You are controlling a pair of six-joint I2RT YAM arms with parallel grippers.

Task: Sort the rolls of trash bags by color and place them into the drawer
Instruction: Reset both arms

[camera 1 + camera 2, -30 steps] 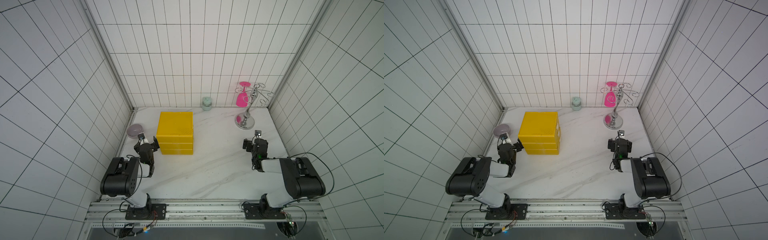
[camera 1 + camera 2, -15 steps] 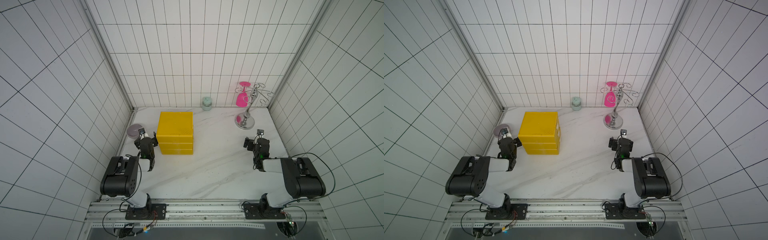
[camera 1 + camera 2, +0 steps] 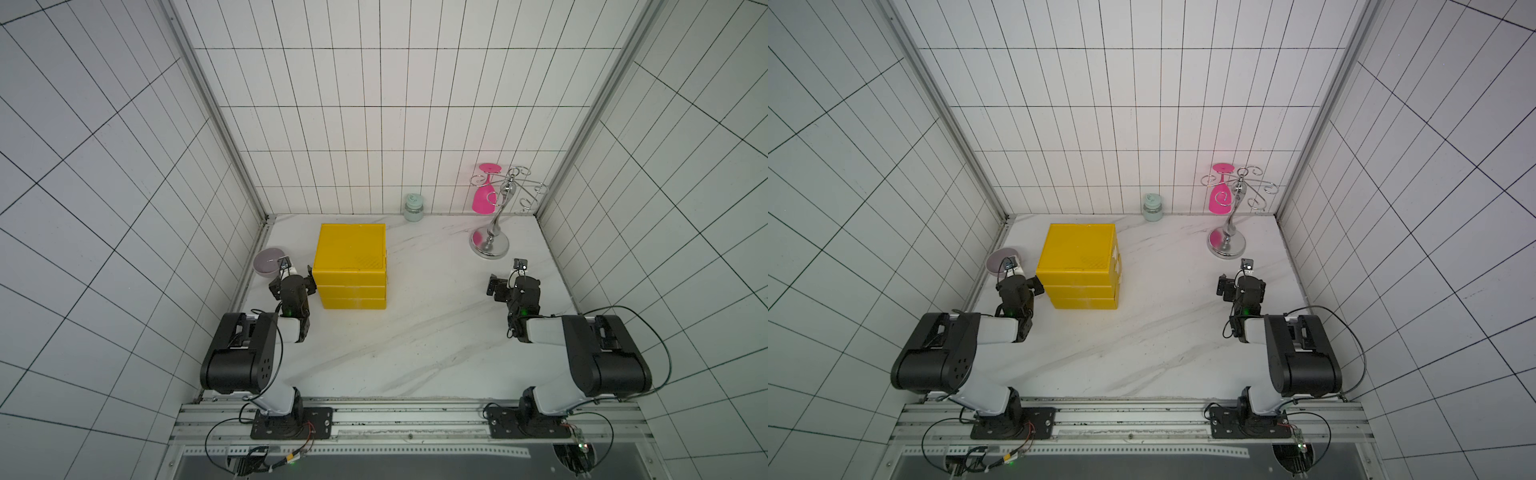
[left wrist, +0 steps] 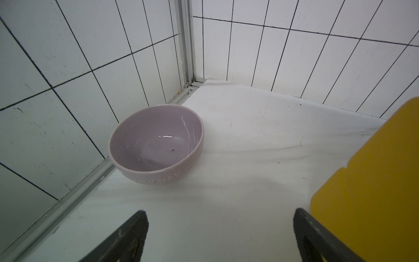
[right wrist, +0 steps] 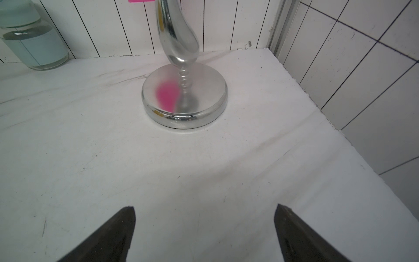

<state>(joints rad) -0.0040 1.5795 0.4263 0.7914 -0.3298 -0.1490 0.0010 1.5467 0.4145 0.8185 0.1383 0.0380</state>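
The left arm is low over the white marble desk. Its jaws are spread wide with nothing between them, only bare desk showing between the two dark fingers. Just ahead of those jaws, a little to their left, sits a lilac bowl against the side wall, and it is empty. Right beside the jaws on their right stands the yellow drawer unit, three tiers stacked flush and all closed. Its corner crowds the right finger in the left wrist view, though I cannot tell whether they touch.

The right arm is well away on the other side of the desk. Its jaws are also wide apart and hold nothing. Straight ahead of them, near but apart, is the round base of a chrome stand. A pink glass hangs upside down from one of the stand's hooks. Further ahead and to the left of these jaws, a pale green jar stands by the back wall.

I cannot tell where the rolls of trash bags are. None shows in either pair of jaws, and the closed drawers hide whatever is inside.
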